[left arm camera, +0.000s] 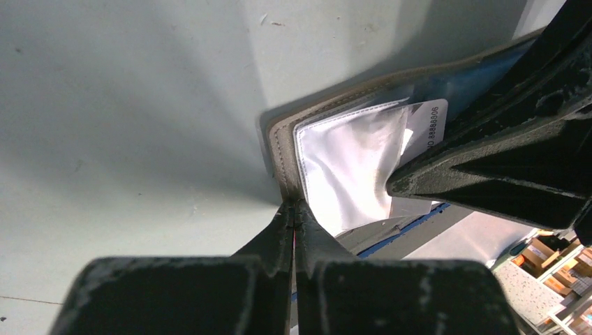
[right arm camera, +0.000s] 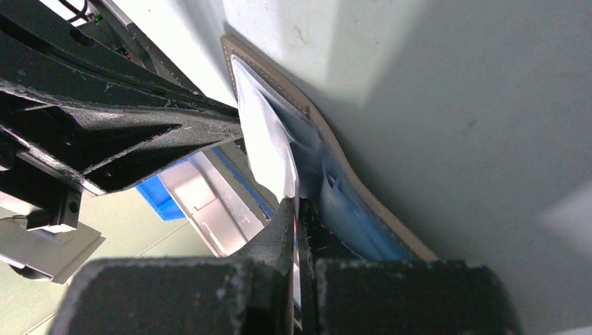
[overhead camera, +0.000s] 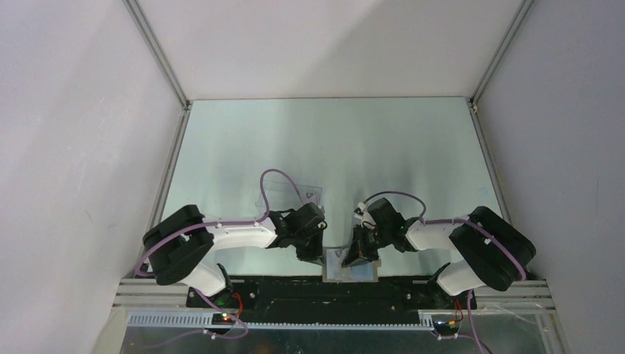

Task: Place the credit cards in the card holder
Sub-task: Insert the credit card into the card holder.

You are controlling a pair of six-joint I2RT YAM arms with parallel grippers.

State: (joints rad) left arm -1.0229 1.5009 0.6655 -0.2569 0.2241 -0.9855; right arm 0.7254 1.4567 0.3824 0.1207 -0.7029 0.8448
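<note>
The card holder (overhead camera: pixel 364 273) lies open at the table's near edge, between the two arms, its light blue lining up. My left gripper (overhead camera: pixel 315 255) is shut on the holder's grey-brown stitched edge (left arm camera: pixel 283 157); the jaws meet there (left arm camera: pixel 294 206). My right gripper (overhead camera: pixel 355 254) is shut on a thin whitish credit card (right arm camera: pixel 265 150), held on edge against the blue pockets (right arm camera: pixel 349 209) inside the holder's rim (right arm camera: pixel 328 136). In the left wrist view the card's printed end (left arm camera: pixel 431 120) shows beside a shiny white pocket face (left arm camera: pixel 349 160), partly under the right fingers (left arm camera: pixel 489 167).
A clear plastic box (overhead camera: pixel 306 193) lies just behind the left gripper. The left gripper's fingers (right arm camera: pixel 139 139) crowd the right wrist view. The black base rail (overhead camera: pixel 332 291) runs right below the holder. The metal frame posts (overhead camera: pixel 173 169) bound the table's sides.
</note>
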